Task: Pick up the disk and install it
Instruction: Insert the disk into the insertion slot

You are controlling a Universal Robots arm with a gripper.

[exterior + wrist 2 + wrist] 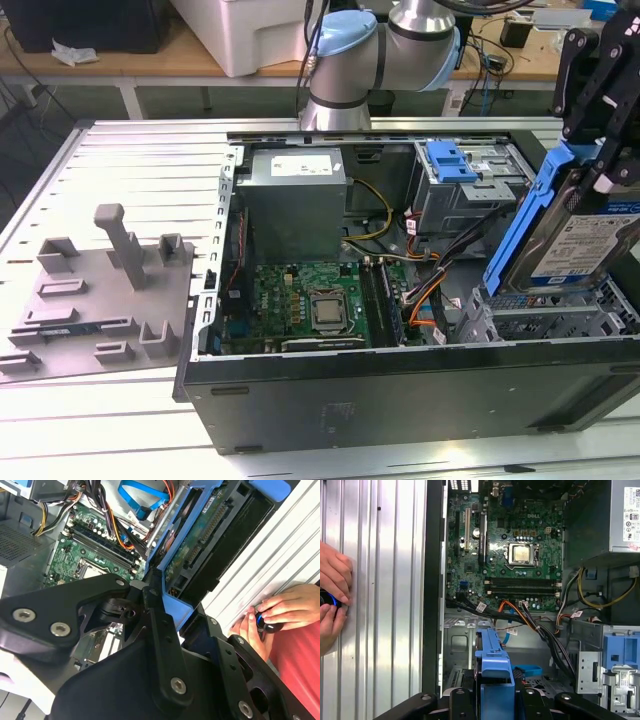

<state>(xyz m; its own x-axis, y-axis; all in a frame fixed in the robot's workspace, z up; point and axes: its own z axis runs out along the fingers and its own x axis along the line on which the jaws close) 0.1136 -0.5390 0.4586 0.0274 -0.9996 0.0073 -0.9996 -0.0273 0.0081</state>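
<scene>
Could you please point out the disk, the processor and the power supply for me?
the disk (585, 245), exterior view, on its white-and-blue label.
the processor (521, 553), first wrist view, centre of its metal lid.
the power supply (295, 215), exterior view, on its plain grey face.

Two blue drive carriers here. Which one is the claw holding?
The disk: silver labelled drive in its frame, tilted in the claw. The other blue caddy sits inside the case.

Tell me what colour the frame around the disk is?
Blue. The frame around the disk shows best in the exterior view.
</scene>
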